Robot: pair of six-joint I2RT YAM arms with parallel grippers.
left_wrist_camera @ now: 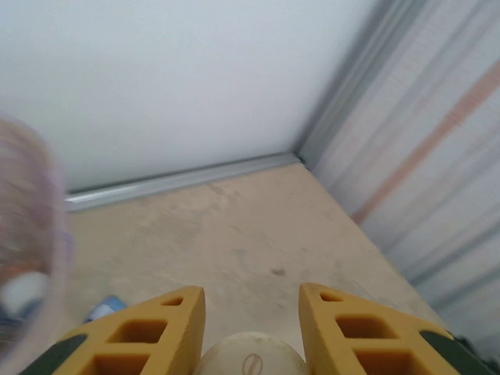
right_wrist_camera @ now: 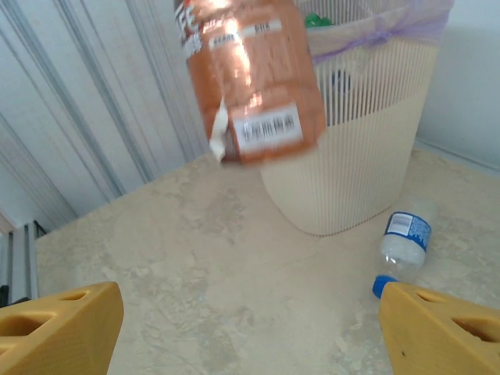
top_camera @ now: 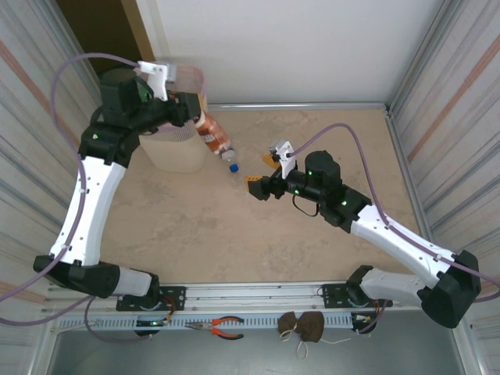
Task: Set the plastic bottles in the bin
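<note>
Two bottles are outside the bin (top_camera: pixel 173 150). The orange-labelled bottle (top_camera: pixel 211 133) is clamped in the left gripper (top_camera: pixel 190 107) and hangs tilted just off the bin's right rim in the top view, not over the opening. On the left wrist camera the yellow fingers (left_wrist_camera: pixel 156 332) pinch its round white end.

The clear bottle (top_camera: pixel 230 162), blue cap, lies on the table (top_camera: pixel 234 242) near the bin's right base, below the held one.

The right gripper (top_camera: pixel 262 173) has its jaws spread wide and holds nothing. It is right of the bin, near the clear bottle and pointed at it.

The bin sits in the far-left corner, close to the white back wall (top_camera: pixel 297 47) and the corrugated side wall (top_camera: pixel 31 117). The left arm's elbow crowds the bin's left side. The table is open in front of the bin and to its right.

A pink liner (right_wrist_camera: pixel 391 31) is folded over the rim, with something green (right_wrist_camera: pixel 315 19) inside.

Pliers (top_camera: pixel 226 326) and brown pouches (top_camera: pixel 301 326) lie on the near rail, well apart from the bin.
</note>
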